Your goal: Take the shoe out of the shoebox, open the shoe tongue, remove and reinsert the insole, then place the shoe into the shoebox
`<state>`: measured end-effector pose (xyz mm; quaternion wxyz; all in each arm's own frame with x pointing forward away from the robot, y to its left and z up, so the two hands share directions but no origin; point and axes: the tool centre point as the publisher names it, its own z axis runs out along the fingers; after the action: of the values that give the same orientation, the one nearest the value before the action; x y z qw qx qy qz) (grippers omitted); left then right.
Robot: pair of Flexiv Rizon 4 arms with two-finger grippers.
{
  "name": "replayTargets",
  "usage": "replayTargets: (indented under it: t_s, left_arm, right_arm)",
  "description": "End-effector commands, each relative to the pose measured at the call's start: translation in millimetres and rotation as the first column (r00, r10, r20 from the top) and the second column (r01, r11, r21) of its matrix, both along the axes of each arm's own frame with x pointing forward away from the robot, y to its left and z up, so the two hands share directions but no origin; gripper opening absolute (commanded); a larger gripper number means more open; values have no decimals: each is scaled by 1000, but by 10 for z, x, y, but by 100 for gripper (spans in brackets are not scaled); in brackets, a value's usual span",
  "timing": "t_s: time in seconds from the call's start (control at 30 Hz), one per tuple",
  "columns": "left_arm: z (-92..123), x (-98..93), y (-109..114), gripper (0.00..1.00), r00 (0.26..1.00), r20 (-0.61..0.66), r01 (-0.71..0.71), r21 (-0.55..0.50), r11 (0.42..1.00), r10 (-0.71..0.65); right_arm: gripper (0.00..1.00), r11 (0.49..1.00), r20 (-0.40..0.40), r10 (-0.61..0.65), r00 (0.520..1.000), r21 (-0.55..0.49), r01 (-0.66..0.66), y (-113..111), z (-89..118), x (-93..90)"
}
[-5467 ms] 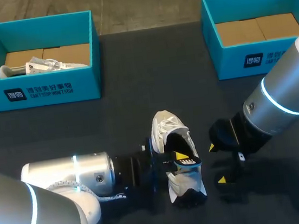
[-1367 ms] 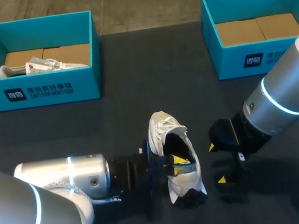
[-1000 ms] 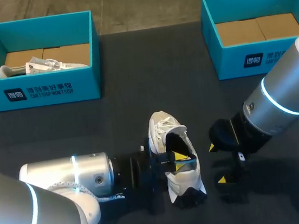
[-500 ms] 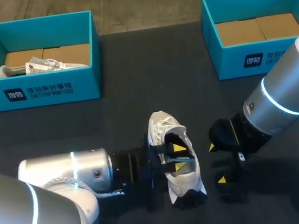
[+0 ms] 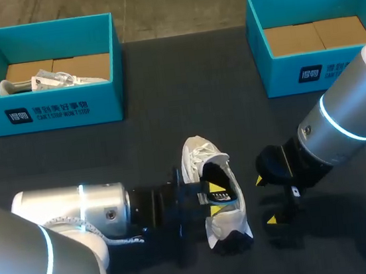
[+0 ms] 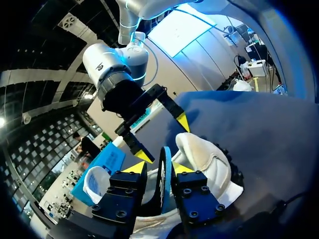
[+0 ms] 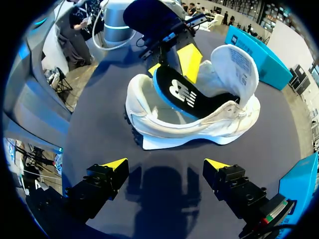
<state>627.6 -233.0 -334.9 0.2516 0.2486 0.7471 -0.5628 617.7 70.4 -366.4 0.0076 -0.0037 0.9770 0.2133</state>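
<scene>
A white shoe point(image 5: 200, 158) lies on the dark table, toe pointing away from me. Its black insole point(image 5: 225, 194) with a blue rim stands on edge in the shoe's opening. My left gripper point(image 5: 213, 195) reaches in from the shoe's left side. In the left wrist view the insole point(image 6: 164, 167) stands between the open fingers, with a gap to one finger. My right gripper point(image 5: 267, 200) hovers wide open just right of the shoe, holding nothing. In the right wrist view, the shoe point(image 7: 199, 127) and its insole point(image 7: 179, 94) lie ahead of the right gripper point(image 7: 166, 164).
A teal shoebox point(image 5: 46, 113) at the back left holds another white shoe point(image 5: 42, 81). A second teal shoebox point(image 5: 308, 71) at the back right shows only its cardboard floor. Bare table lies between the boxes and the shoe.
My left gripper's fingers have parted around the insole and drawn back slightly to the left. The shoe and the right arm have stayed where they were.
</scene>
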Motion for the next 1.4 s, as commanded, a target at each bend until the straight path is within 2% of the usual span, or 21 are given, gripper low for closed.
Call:
replayTargets:
  t_s: [0.03, 0.23, 0.47, 0.77, 1.03, 1.07, 1.13, 1.27, 1.4]
  left_arm:
    - [15, -22, -7, 1, 1000, -3, 4, 15, 1000, -4]
    - [-39, -31, -67, 0, 1000, 7, 17, 27, 999, -17]
    - [-146, 88, -126, 0, 999, 37, -19, 54, 998, 17]
    - [-247, 188, -162, 0, 999, 8, -39, 71, 997, 38]
    - [-164, 111, -118, 0, 1000, -18, -21, 63, 998, 22]
    - [-147, 92, -107, 12, 1000, -19, -20, 62, 998, 21]
    - [-122, 63, -89, 23, 1000, -25, -13, 61, 998, 14]
    - [-76, 33, -51, 34, 1000, -24, -12, 62, 998, 14]
    - [-15, 6, 6, 33, 999, -38, -15, 59, 998, 17]
  right_arm:
    - [100, 1000, 3, -2, 1000, -2, 2, 7, -6, -11]
    - [100, 1000, 3, -2, 1000, -2, 2, 7, -6, -11]
    - [100, 1000, 3, -2, 1000, -2, 2, 7, -6, -11]
    - [100, 1000, 3, -2, 1000, -2, 2, 7, -6, -11]
    - [100, 1000, 3, -2, 1000, -2, 2, 7, -6, -11]
    - [100, 1000, 3, -2, 1000, -2, 2, 7, -6, -11]
    - [100, 1000, 3, -2, 1000, -2, 2, 7, -6, -11]
    - [100, 1000, 3, -2, 1000, -2, 2, 7, -6, -11]
    - [100, 1000, 3, -2, 1000, -2, 2, 7, -6, -11]
